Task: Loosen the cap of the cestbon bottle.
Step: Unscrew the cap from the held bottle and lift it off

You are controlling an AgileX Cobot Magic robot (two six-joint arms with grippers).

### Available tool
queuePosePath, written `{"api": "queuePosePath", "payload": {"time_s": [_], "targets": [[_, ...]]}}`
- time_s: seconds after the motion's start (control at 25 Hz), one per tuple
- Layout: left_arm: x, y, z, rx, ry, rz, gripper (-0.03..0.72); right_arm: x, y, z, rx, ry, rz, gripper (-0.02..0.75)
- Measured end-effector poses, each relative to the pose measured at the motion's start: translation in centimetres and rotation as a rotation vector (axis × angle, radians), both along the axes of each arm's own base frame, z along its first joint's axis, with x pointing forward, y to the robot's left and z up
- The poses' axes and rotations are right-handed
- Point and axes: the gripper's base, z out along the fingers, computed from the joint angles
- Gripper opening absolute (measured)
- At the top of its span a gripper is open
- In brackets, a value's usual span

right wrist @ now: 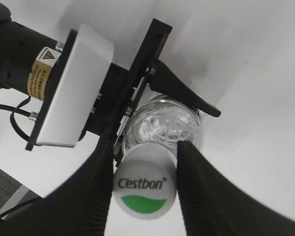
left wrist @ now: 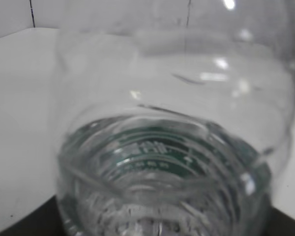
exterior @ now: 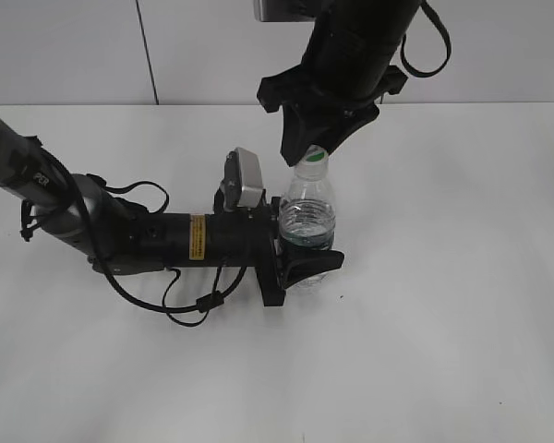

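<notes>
The cap (right wrist: 143,189), white with a green patch and "Cestbon" lettering on top, sits on the bottle (exterior: 307,217), which stands upright on the white table (exterior: 443,323) near the middle of the exterior view. In the right wrist view the cap lies at about 6 o'clock from frame centre, with the bottle's clear shoulder just above it at 12 o'clock of the cap.

The right gripper (right wrist: 143,169) comes down from 12 o'clock in the exterior view and pinches the cap: one dark finger (right wrist: 96,191) presses its 9 o'clock side and the other its 3 o'clock side, both touching the rim.

The left gripper (exterior: 300,263) reaches in from 9 o'clock, lying low along the table, and clamps the bottle's lower body around the green label band; one black finger (right wrist: 184,91) wraps the near side of the bottle. The left wrist view is filled by the blurred clear bottle wall with green print showing through the water.

On the left arm, just at 10 o'clock of the bottle, sits a white wrist camera (exterior: 245,177). A yellow warning label (exterior: 197,237) marks the arm's black barrel, and black cables (exterior: 189,300) loop beneath it.
</notes>
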Motion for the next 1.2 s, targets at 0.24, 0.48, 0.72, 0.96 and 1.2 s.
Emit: {"api": "queuePosePath", "payload": {"time_s": [0.24,0.48,0.72,0.96,1.2], "targets": [[0.00,0.00,0.00,0.000,0.000,0.000,0.402,0.01,-0.01,0.00,0.002,0.020,-0.057,0.303],[0.00,0.00,0.00,0.000,0.000,0.000,0.402,0.06,-0.09,-0.02,-0.002,0.035,-0.117,0.305],[0.04,-0.02,0.03,-0.001,-0.001,0.000,0.402,0.04,-0.08,-0.01,-0.004,0.049,-0.167,0.342],[0.05,-0.02,0.03,-0.001,0.001,0.002,0.402,0.00,-0.10,-0.02,-0.004,0.072,-0.219,0.445],[0.05,-0.02,0.02,0.000,0.001,0.002,0.402,-0.05,-0.13,0.16,0.002,0.081,-0.257,0.455]]}}
